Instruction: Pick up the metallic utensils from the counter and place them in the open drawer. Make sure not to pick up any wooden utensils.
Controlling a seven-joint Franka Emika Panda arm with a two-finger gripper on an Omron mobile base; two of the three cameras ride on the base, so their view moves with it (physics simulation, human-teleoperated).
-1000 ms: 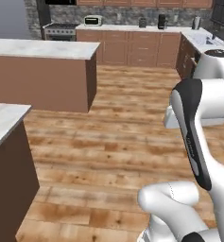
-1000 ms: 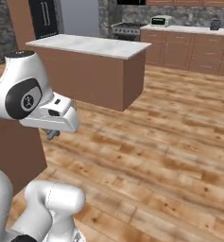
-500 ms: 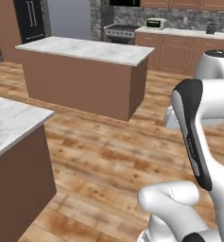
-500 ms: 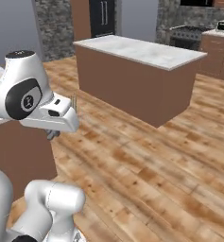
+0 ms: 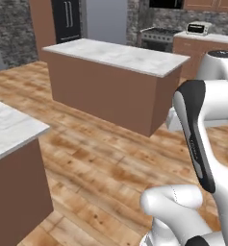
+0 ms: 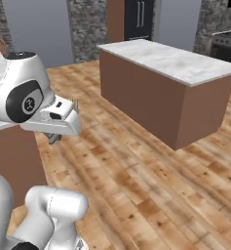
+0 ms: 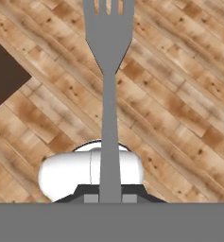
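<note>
A plank floor (image 5: 101, 168) of warm brown wood stretches across the simulated kitchen, running under the robot in both base views and diagonally through the hand view. On it stands a long kitchen island (image 5: 113, 84) with reddish-brown sides and a pale marble top, well ahead of the robot; the same island (image 6: 165, 93) sits to the right of centre in the right base view. A second marble-topped worktop (image 5: 12, 158) juts in at the left edge of the left base view, just beside the base. Against the far wall are a dark refrigerator (image 5: 67, 19), a range (image 5: 156, 36) and a toaster oven (image 5: 199, 28) on a back counter. The white arm (image 5: 202, 125) folds high over the floor. Its end effector (image 6: 74, 103) is clamped on a grey metal fork (image 7: 108, 71), the handle pinched between the fingertips and the tines pointing away over the bare planks. In the right base view the fork's tines (image 6: 74, 103) poke up from the hand.
</note>
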